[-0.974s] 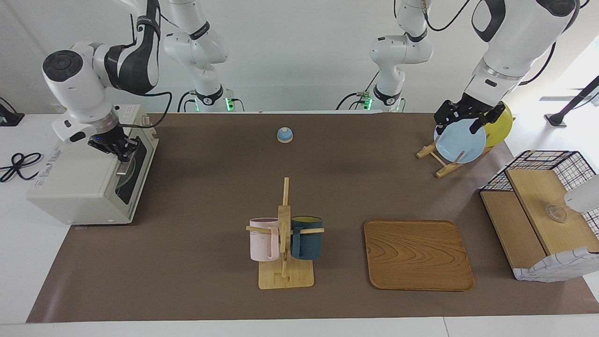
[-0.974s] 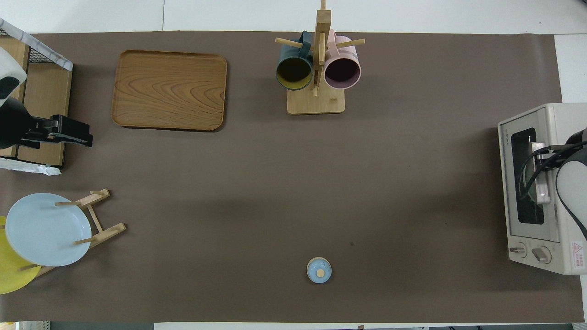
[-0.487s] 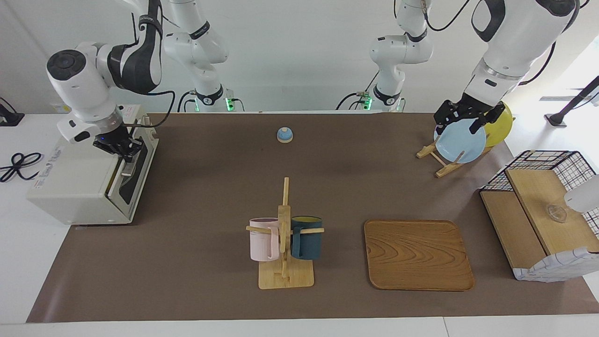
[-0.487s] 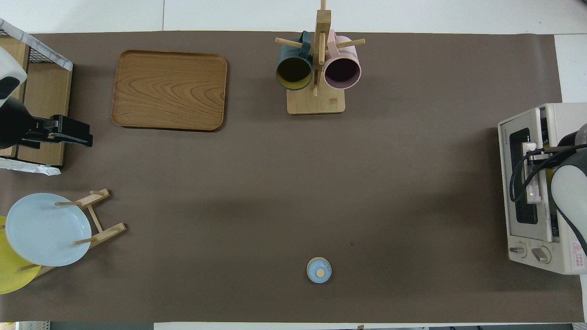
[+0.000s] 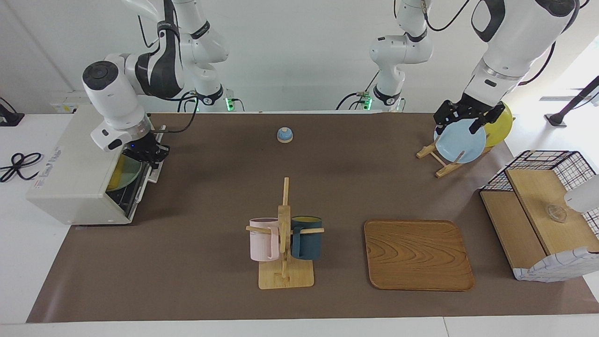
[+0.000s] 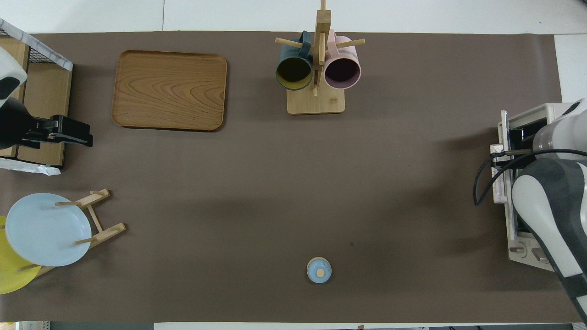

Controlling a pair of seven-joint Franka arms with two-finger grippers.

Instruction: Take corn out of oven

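The cream-white oven (image 5: 70, 187) stands at the right arm's end of the table; it also shows in the overhead view (image 6: 545, 114). Its dark glass door (image 5: 140, 182) hangs partly open, tilted outward from the top. My right gripper (image 5: 152, 152) is shut on the door's silver bar handle (image 6: 497, 183). Inside the opening I see a yellow-green round plate (image 5: 122, 172). The corn is hidden from both views. My left gripper (image 5: 461, 119) waits, open and empty, raised over the plate rack.
A blue bell (image 5: 284, 135) sits near the robots. A wooden mug rack (image 5: 284, 243) holds a pink and a dark mug. A wooden tray (image 5: 418, 255), a plate rack with a blue plate (image 5: 461, 140) and a wire-and-wood basket shelf (image 5: 543, 210) are toward the left arm's end.
My right gripper has pulled the handle out and down, away from the oven. The door has swung from nearly shut to partly open, showing the plate inside. The left arm has not moved.
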